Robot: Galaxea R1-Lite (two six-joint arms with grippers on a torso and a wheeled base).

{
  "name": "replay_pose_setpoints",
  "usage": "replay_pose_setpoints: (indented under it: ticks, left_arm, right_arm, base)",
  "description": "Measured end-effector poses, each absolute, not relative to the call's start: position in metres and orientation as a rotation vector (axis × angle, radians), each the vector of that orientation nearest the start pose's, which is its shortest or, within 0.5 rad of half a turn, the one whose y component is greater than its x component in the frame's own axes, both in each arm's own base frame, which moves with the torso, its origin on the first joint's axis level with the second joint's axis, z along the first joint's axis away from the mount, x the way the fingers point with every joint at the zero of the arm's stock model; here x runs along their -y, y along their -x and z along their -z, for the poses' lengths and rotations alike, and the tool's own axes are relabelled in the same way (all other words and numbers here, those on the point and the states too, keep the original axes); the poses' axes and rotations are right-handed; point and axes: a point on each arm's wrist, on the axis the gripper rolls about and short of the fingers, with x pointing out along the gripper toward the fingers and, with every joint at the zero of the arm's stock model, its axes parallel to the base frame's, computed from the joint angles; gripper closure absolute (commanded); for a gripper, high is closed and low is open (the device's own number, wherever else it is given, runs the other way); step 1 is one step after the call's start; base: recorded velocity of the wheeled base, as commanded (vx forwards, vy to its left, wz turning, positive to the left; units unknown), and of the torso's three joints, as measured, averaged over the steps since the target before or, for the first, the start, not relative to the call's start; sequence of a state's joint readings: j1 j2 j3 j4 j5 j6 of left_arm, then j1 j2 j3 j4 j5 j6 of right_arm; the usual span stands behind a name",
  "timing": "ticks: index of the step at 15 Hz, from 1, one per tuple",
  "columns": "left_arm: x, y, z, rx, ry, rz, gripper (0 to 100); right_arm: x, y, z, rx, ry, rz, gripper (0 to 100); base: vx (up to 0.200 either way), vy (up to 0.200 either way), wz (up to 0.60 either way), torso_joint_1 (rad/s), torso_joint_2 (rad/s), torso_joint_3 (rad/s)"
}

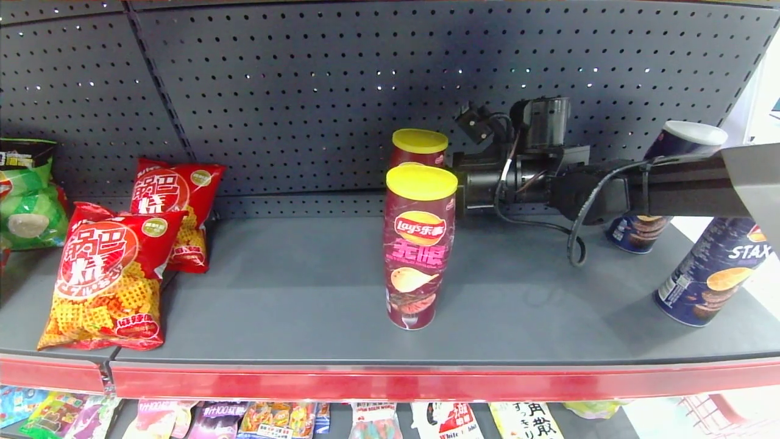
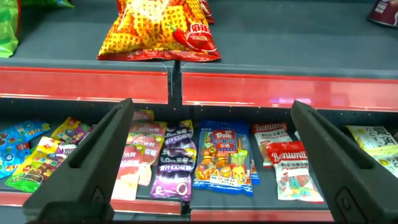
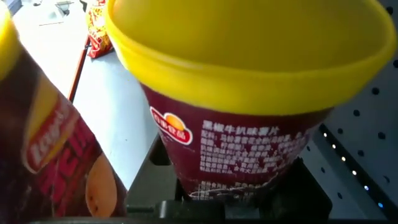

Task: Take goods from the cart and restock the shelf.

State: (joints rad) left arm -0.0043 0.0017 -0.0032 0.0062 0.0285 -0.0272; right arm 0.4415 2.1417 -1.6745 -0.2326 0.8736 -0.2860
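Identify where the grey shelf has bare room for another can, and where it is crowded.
Widest free patch: the shelf between the red snack bags and the front maroon can. A second lies between that can and the front blue can. Crowded: behind, where the right gripper is at the rear can.

White characters on red bags (image 1: pixel 103 274), logo on maroon can (image 1: pixel 419 228) (pink characters below), lettering on blue can (image 1: pixel 710 277)

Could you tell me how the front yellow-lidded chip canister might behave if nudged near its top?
The front chip canister stands tall on a narrow base, so it probably tips. Once down, its round body would likely roll on the shelf.
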Motion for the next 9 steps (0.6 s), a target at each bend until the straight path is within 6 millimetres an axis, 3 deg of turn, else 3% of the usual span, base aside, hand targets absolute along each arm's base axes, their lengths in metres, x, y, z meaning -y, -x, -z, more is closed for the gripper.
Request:
replay_pose_setpoints:
  ticks: [4, 5, 9]
  left_arm:
    - [-0.0007, 0.0230, -0.0758, -0.004, 0.027, -0.024, 0]
    - [-0.0007, 0.0230, -0.0758, -0.004, 0.027, -0.024, 0]
    - [-0.0008, 0.0230, -0.0758, -0.004, 0.027, -0.024, 0]
  right_arm:
    - [-0.2060, -0.3921, -0.2167, -0.066, 0.190, -1.336, 100]
    - [-0.2072, -0.3911, -0.2161, -0.067, 0.192, -1.340, 0]
    - [-0.2113, -0.3880, -0.2139, -0.073, 0.198, -1.349, 0]
  base:
    - [0.000, 0.000, 0.00, 0.000, 0.00, 0.000]
    - [0.000, 0.000, 0.00, 0.000, 0.00, 0.000]
    - [0.000, 0.000, 0.00, 0.000, 0.00, 0.000]
